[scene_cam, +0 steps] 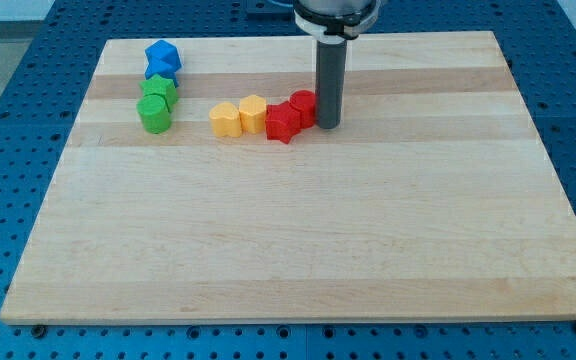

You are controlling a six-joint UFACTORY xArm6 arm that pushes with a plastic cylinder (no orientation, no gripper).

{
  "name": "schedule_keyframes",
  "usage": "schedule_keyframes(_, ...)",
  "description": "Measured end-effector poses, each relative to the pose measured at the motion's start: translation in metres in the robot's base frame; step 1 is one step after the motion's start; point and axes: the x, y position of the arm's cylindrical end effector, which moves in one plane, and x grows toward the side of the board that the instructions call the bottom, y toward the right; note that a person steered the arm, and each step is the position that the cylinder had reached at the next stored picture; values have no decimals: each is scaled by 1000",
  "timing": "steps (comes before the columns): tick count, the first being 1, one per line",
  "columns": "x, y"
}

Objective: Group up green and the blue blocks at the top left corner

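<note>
Table (298, 260): pale wood, carrying every block in its upper half.
Blue blocks (162, 58): stacked close near the view's top left, faceted shapes.
Green blocks (156, 103): two, touching, just below the blue ones.
Yellow blocks (239, 117): two, side by side.
Red blocks (290, 117): two, touching the yellow pair's right.
My tip (327, 125): a plain rod with nothing to open or close, touching the right red block, well apart from the greens.

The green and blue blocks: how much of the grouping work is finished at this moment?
Mostly done: the blue blocks and green blocks sit packed together near the board's top left. In hand: my tip stands beside the red blocks, right of the yellow blocks. Left: perhaps nudging the cluster closer into the corner.
</note>
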Motion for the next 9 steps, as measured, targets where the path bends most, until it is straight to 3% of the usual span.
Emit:
schedule_keyframes(1, 8, 2)
schedule_keyframes(2, 57, -7)
schedule_keyframes(3, 88, -81)
schedule_keyframes(4, 72, -150)
schedule_keyframes(5, 28, -194)
schedule_keyframes(6, 9, -208)
schedule_keyframes(8, 39, -219)
schedule_keyframes(9, 14, -230)
